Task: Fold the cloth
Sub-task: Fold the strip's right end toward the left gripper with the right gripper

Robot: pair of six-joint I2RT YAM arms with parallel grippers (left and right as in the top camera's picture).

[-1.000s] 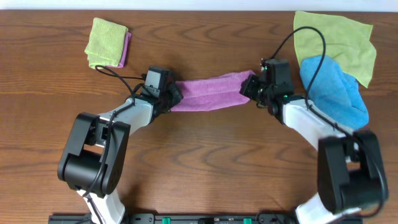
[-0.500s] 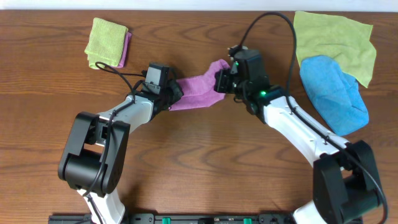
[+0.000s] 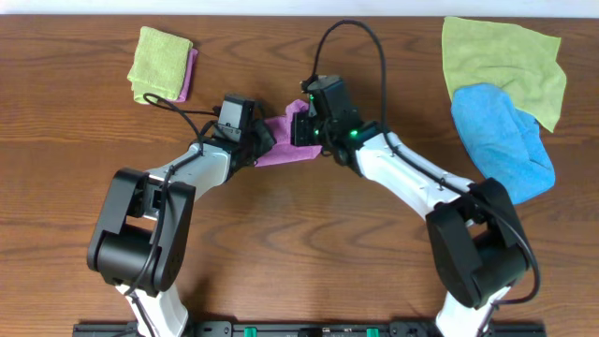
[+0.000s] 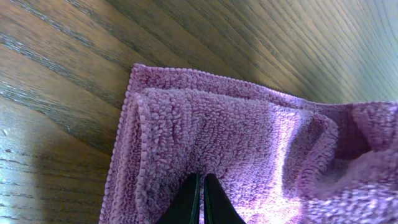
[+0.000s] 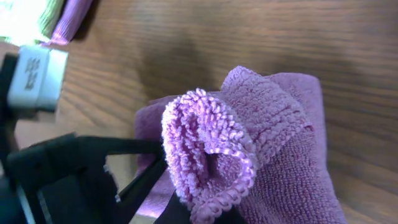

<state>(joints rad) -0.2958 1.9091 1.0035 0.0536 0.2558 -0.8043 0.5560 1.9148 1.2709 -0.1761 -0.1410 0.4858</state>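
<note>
Cloth (image 3: 279,147) lies in the upper middle of the overhead frame, bunched into a short purple lump on the wooden table (image 3: 309,243). One second ago it was a stretched band, and half a second ago it was already shorter. The right gripper (image 3: 301,126) has carried its end toward the left of the frame and now stands just beside the left gripper (image 3: 259,142), which has not moved. The right arm reaches in a long arc from the lower right. The left arm is bent close, coming from the lower left. A yellow-green cloth (image 3: 505,51) and a blue cloth (image 3: 501,140) lie at the upper right, and a folded yellow-green cloth (image 3: 159,61) at the upper left.

In the left wrist view the two fingertips (image 4: 189,205) are pressed nearly together at the bottom centre, clenched on the cloth. Its doubled edge lies flat on the wood at the left.

In the right wrist view the cloth end is raised and curled into a loop at the centre, grasped from below by the right claw. The left gripper shows dark at the lower left, against the cloth.
</note>
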